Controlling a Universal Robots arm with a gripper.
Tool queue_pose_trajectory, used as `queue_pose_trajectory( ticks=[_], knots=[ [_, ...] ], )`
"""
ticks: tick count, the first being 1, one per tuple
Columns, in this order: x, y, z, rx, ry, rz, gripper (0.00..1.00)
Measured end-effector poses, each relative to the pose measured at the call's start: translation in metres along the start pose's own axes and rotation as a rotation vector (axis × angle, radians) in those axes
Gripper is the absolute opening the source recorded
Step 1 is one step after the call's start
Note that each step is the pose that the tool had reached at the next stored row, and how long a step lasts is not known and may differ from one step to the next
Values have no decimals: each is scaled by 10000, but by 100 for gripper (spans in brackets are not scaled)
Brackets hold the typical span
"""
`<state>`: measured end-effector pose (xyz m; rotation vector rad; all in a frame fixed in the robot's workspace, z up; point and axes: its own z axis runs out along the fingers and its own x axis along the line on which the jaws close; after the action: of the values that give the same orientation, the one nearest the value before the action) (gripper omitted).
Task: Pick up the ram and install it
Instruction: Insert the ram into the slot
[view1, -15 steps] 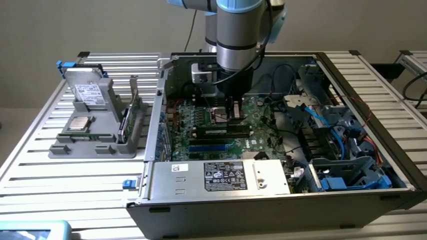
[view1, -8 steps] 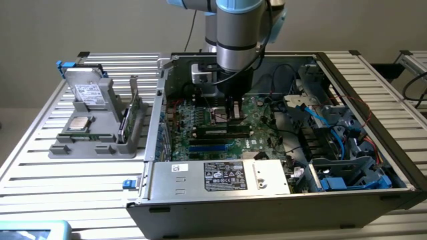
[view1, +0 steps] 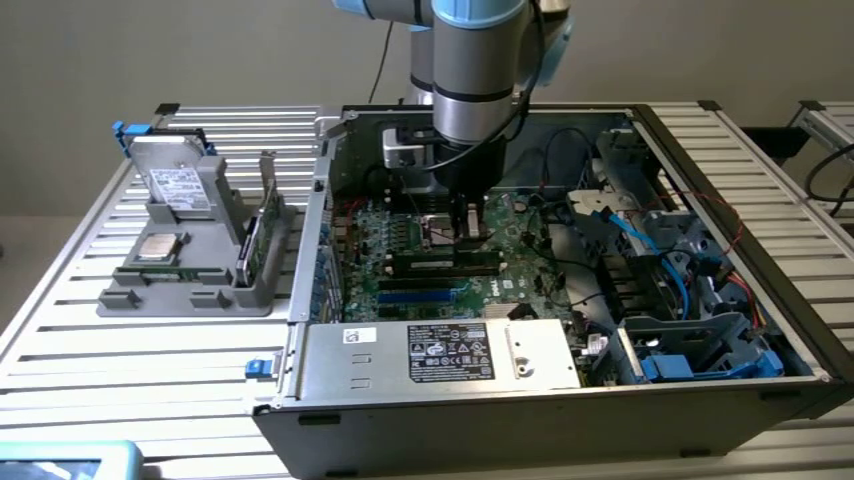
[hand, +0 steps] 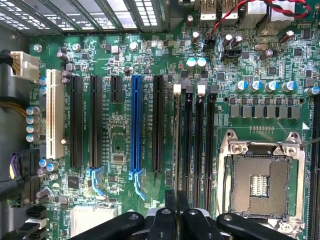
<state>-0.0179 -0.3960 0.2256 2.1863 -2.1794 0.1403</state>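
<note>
Pincer (view1: 467, 243) (hand: 176, 200) is hanging inside the open computer case (view1: 747, 300), clenching the ram (hand: 176, 145) edge-on over the memory slot farthest from the empty processor socket (hand: 260, 185). In the exterior view, a grey holder (view1: 174, 290) is sitting on the table (view1: 80, 330) at 9 o'clock of the case. The print on the power supply label (view1: 451, 352) is proving too small to read.

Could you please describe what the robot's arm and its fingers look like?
The arm is a round silver-grey tube with light blue joint caps and black rings; a black cable runs down its side. A pale box sits at the wrist above the black gripper. Its fingers are narrow and black, on black linkage bars.
</note>
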Motion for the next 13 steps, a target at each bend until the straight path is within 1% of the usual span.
queue_pose_trajectory(
  ticks=[1,2,4,5,7,8,12,13],
  knots=[
    [0,-1,0,4,-1,-1,14],
    [0,0,-5,7,-3,0,20],
    [3,-1,-38,21,-2,2,20],
    [6,-1,-61,24,-2,3,27],
    [11,-11,-110,25,0,4,27],
    [13,-28,-128,25,-1,4,27],
    [18,-128,-174,23,-1,3,27],
    [19,-155,-184,15,-1,2,27]
  ],
)
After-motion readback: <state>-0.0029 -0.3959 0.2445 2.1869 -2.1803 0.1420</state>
